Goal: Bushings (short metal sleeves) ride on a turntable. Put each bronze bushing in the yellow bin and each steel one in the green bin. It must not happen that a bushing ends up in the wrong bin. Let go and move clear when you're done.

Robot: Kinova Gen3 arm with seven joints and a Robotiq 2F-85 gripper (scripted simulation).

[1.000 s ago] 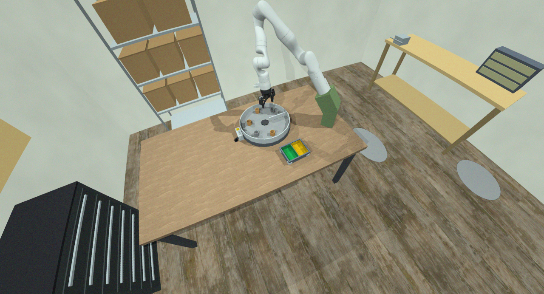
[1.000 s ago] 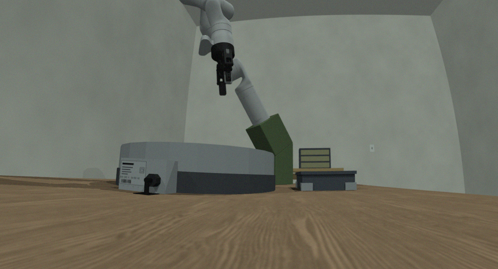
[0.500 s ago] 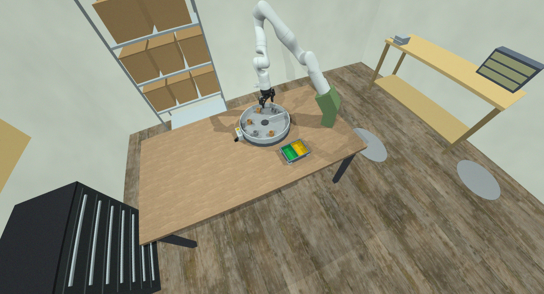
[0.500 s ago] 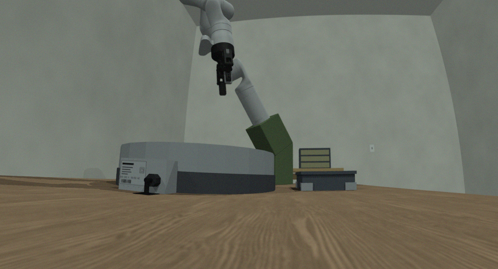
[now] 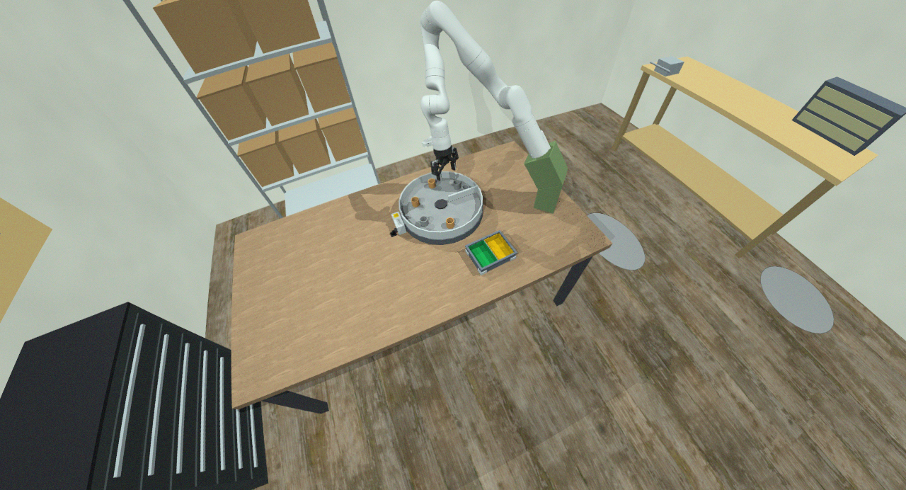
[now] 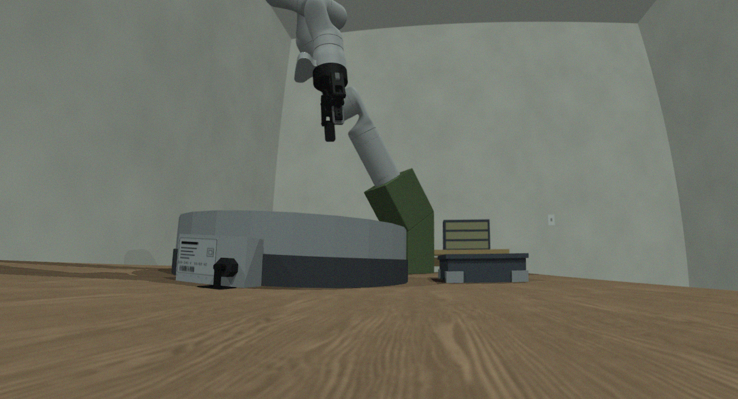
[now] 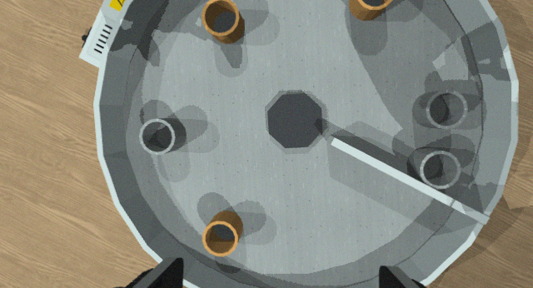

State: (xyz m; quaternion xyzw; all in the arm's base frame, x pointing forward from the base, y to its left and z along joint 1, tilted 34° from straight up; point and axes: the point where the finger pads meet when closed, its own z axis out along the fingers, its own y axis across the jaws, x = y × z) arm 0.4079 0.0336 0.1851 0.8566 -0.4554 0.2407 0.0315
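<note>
My gripper (image 5: 446, 171) (image 6: 334, 131) (image 7: 280, 275) is open and empty above the turntable's far rim. Three bronze bushings stand upright on the turntable (image 5: 440, 230) (image 6: 309, 236) (image 7: 291, 188): one (image 5: 415, 202) (image 7: 229, 36), a second (image 5: 431, 183) (image 7: 366, 10), and a third (image 5: 449, 222) (image 7: 227, 218) nearest the fingers in the wrist view. One steel bushing (image 5: 423, 221) (image 7: 156, 136) stands alone. Another steel bushing (image 5: 465, 187) (image 7: 440, 169) rests against the divider, with a third steel bushing (image 5: 457, 184) (image 7: 446, 109) close beside it. The green bin (image 5: 482, 253) and yellow bin (image 5: 500, 246) look empty.
The white divider bar (image 5: 462, 194) (image 7: 391, 167) runs out to the turntable's wall. A control box (image 5: 398, 222) (image 6: 219, 252) (image 7: 97, 38) is fixed to its side. The bins share a dark tray (image 6: 482, 267). The green arm mount (image 5: 548, 176) (image 6: 407, 211) stands beyond them.
</note>
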